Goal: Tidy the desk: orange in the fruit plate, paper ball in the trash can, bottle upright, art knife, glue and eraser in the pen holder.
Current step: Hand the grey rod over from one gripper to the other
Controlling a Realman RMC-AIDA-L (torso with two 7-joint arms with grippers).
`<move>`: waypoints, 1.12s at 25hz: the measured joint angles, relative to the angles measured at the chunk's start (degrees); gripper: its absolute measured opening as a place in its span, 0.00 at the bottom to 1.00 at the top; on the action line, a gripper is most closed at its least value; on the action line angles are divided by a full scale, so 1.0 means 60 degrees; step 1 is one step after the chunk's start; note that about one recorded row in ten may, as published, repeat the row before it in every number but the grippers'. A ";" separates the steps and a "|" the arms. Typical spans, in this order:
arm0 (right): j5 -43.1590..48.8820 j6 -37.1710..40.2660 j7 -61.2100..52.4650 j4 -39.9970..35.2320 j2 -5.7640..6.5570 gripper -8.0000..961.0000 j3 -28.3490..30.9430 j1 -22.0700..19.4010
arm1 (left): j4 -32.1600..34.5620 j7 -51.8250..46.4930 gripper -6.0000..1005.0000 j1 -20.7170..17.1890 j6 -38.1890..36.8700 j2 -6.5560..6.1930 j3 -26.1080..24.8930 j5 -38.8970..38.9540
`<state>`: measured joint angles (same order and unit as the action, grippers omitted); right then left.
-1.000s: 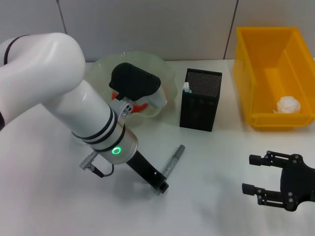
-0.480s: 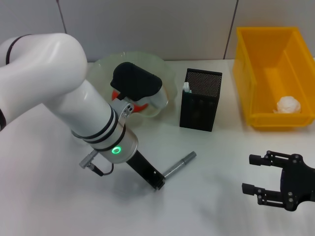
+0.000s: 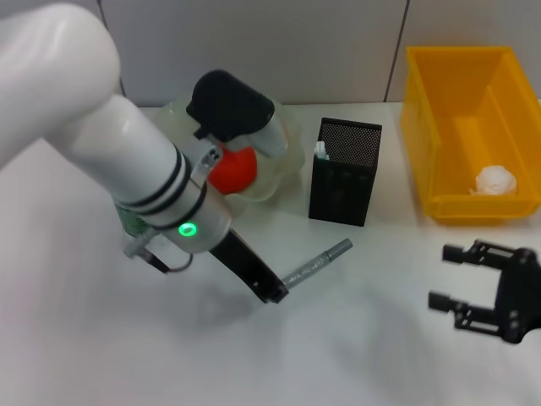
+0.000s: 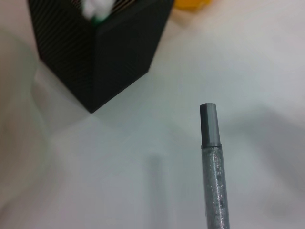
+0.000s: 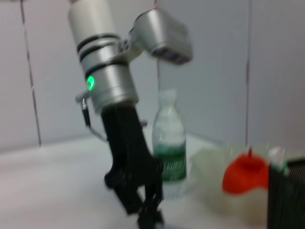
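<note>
The left tool [image 3: 272, 292] is clamped on one end of the glittery grey art knife [image 3: 317, 263], apparently lifted clear of the worktop [image 3: 363, 355] for carrying to the pen holder [image 3: 343, 172]; the right tool [image 3: 465, 283] idles, fingers apart, near the trash can [image 3: 427, 135].

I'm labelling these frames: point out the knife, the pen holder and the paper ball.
knife [image 3: 318, 263], head view, middle of its grey barrel.
pen holder [image 3: 342, 183], head view, front mesh wall.
paper ball [image 3: 495, 180], head view, centre of the wad in the yellow bin.
</note>
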<state>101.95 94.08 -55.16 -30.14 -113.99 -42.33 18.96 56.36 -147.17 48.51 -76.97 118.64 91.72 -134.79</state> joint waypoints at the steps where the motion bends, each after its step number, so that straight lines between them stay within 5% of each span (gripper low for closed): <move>1: 0.0000 0.0000 0.0000 0.0000 0.0000 0.74 0.0000 0.0000 | 0.0090 0.0087 0.16 0.0007 -0.0118 -0.0004 -0.0063 -0.0068; 5: -0.0001 0.1196 -0.0687 -0.0151 0.0150 0.74 0.1123 0.0025 | 0.1154 0.0577 0.16 0.0140 -0.1054 -0.0012 -0.0408 -0.1292; 18: 0.0342 0.2672 -0.4843 -0.2846 0.0322 0.74 0.0984 0.0653 | 0.2718 0.2690 0.16 0.0456 -0.2403 0.0047 -0.0621 -0.1987; 25: 0.2347 0.3183 -0.7443 -0.3592 0.0713 0.74 0.0942 0.2496 | 0.2710 0.3850 0.16 0.0479 -0.2599 0.0062 -0.0774 -0.1850; 28: 0.2802 0.3252 -0.7979 -0.3946 0.0727 0.74 0.0826 0.2894 | 0.2686 0.4013 0.16 0.0482 -0.2627 0.0060 -0.0843 -0.1819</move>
<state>118.76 113.59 -103.03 -53.82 -109.62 -37.38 36.33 72.48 -123.09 51.40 -92.73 118.99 86.66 -145.71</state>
